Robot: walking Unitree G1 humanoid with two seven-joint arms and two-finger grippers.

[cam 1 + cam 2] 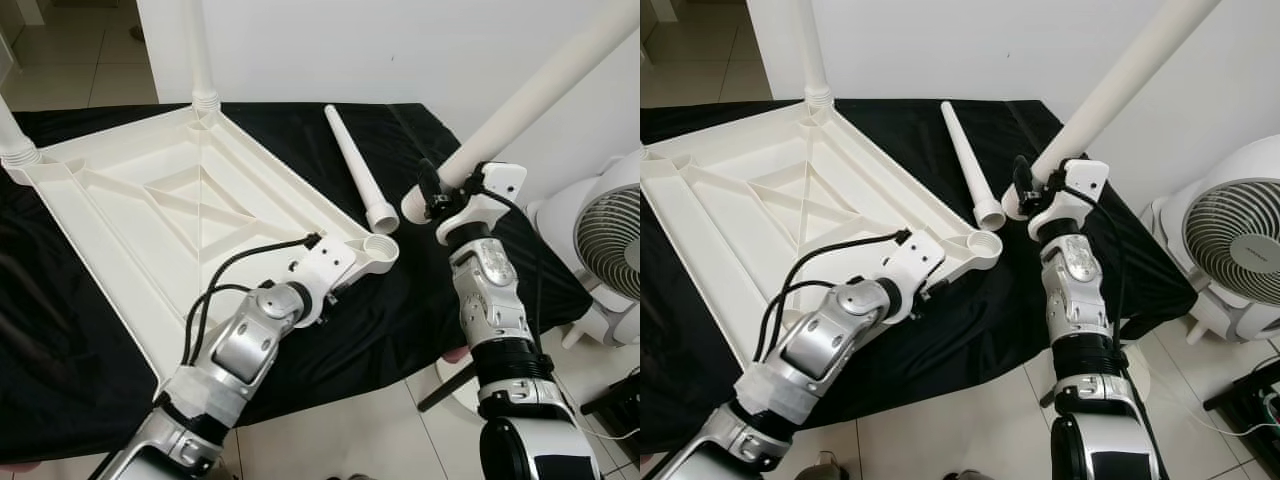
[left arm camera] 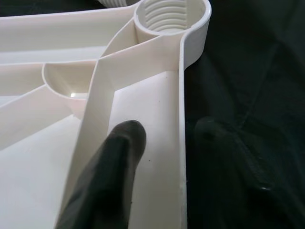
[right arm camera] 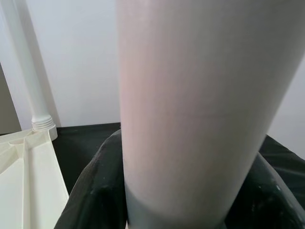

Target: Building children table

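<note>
The white children's table top (image 1: 150, 215) lies upside down on a black cloth. Two legs stand screwed into its far corners, one (image 1: 200, 50) at the back and one (image 1: 12, 140) at the far left. A third leg (image 1: 355, 160) lies loose on the cloth. My left gripper (image 2: 170, 129) is open astride the top's rim (image 2: 182, 143), one finger (image 2: 114, 162) inside and one outside, just short of the empty threaded socket (image 1: 378, 248). My right gripper (image 1: 435, 192) is shut on a fourth leg (image 1: 540, 90). That leg slants up to the right, its lower end hanging beside the socket.
A white floor fan (image 1: 612, 240) stands close on the right, beside my right arm. A white wall (image 1: 400, 50) runs behind the black-covered surface (image 1: 60, 350). Tiled floor (image 1: 380, 430) lies below the cloth's near edge.
</note>
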